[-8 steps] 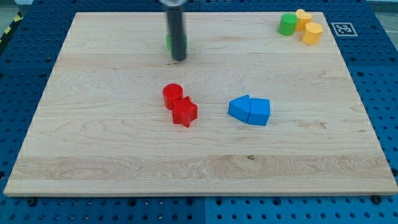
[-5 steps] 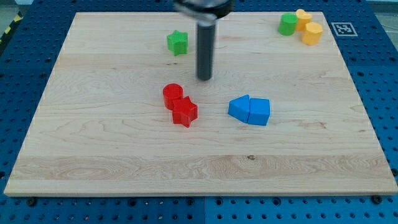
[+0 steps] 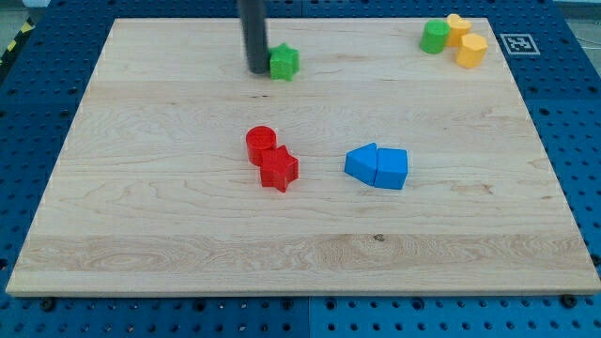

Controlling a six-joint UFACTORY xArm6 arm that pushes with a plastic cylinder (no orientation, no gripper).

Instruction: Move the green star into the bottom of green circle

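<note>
My tip [image 3: 256, 69], a bare rod holding nothing, touches the left side of the green star [image 3: 284, 63], far from the green circle [image 3: 434, 38]; the star looks light and stiff, so pushing its flat left side should slide it easily.

My tip [image 3: 256, 69] rests low, its rod standing upright.

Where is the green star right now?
The green star sits near the view's top, left of centre, with my tip right beside its left side, far left of the green circle.
</note>
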